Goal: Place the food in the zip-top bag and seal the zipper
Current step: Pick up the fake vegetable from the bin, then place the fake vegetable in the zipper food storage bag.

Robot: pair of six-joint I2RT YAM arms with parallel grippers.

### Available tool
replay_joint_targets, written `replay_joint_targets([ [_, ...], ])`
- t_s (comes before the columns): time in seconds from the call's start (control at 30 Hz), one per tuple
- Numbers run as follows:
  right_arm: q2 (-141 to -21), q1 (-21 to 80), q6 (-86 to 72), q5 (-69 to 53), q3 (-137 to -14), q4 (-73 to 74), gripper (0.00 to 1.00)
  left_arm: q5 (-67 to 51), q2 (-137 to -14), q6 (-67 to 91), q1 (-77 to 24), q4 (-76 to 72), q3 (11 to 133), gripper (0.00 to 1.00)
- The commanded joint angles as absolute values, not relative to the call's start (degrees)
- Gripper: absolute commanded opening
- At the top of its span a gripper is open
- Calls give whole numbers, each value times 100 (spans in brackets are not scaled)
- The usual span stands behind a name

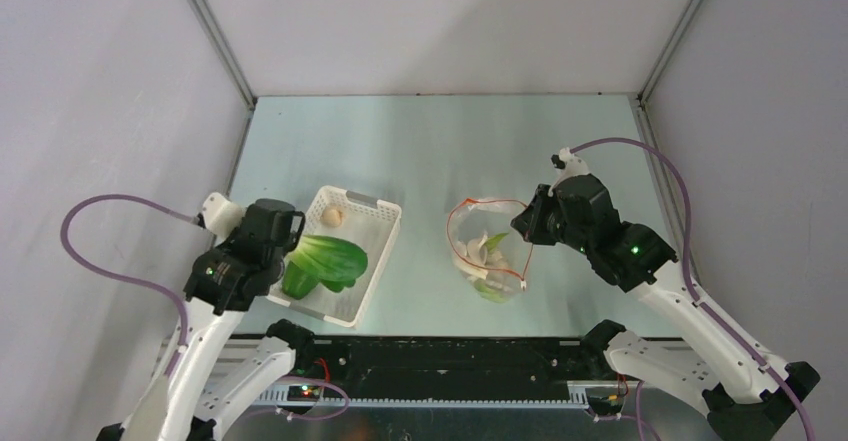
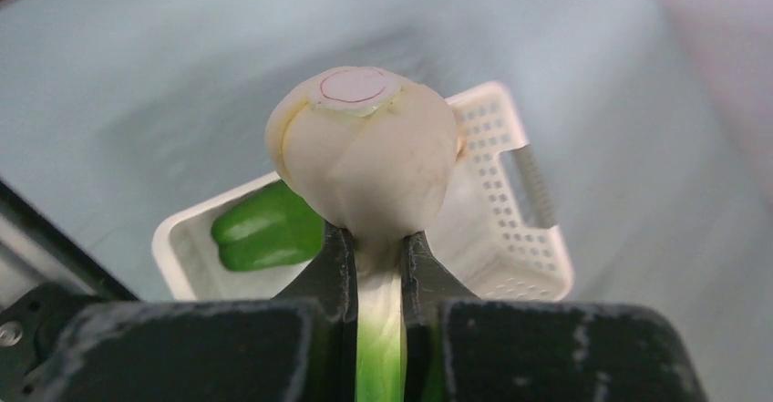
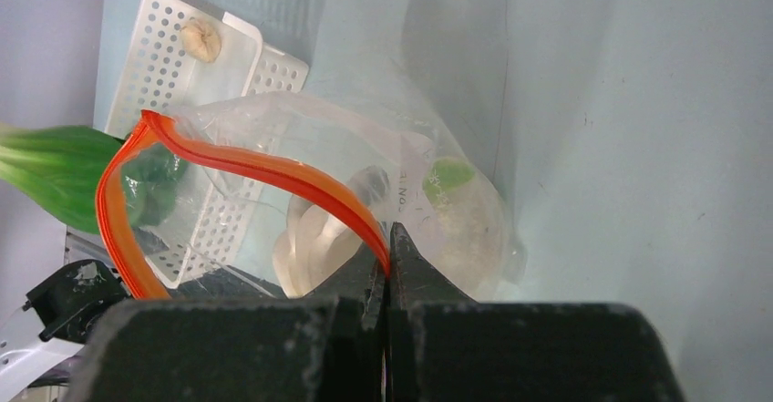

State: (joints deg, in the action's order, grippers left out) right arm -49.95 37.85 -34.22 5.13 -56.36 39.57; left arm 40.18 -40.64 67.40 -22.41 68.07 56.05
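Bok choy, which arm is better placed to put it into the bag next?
Left. The left pincer grips the bok choy over the basket; the right pincer is shut on the zipper, holding the bag open.

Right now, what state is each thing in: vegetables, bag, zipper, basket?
bok choy: clamped in the left gripper, above the basket
bag: open, vegetables inside
zipper: unsealed, pinched by the right gripper
basket: holds a mushroom

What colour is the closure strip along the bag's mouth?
Red-orange. The zipper shows best in the right wrist view, pinched by the right gripper.
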Motion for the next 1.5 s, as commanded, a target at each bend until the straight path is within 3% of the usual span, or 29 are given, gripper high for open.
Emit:
replay_joint_targets([
  [0.0,-5011,3733,-3287,597,-5655,3770,0,4541,-3824,5896,-2208,5875,6010,0],
  [0.3,-5187,3578,-3162,328,-5660,3378,0,4202,-3311,5005,-2208,4815,6092,0],
  [0.5,-5259,3564,-3154,233,-5660,3292,0,1839,-3141,4018,-2206,3234,6177,0],
  [0.7,-5208,3562,-3130,226,-5660,3241,0,-901,-3483,4049,-2214,1449,6188,0],
  [0.83,-5219,3556,-3222,154,-5818,3420,0,-1848,-3908,4298,-2294,556,6297,0],
  [1.13,-5416,3557,-3583,90,-5992,3677,0,-1142,-4866,3219,-4036,392,7028,0],
  [1.4,-5349,3557,-3749,103,-5989,3657,0,-1296,-5730,3656,-4514,37,7084,0],
  [1.47,-5333,3558,-3770,104,-5995,3656,0,-764,-5894,3716,-4685,119,7112,0],
])
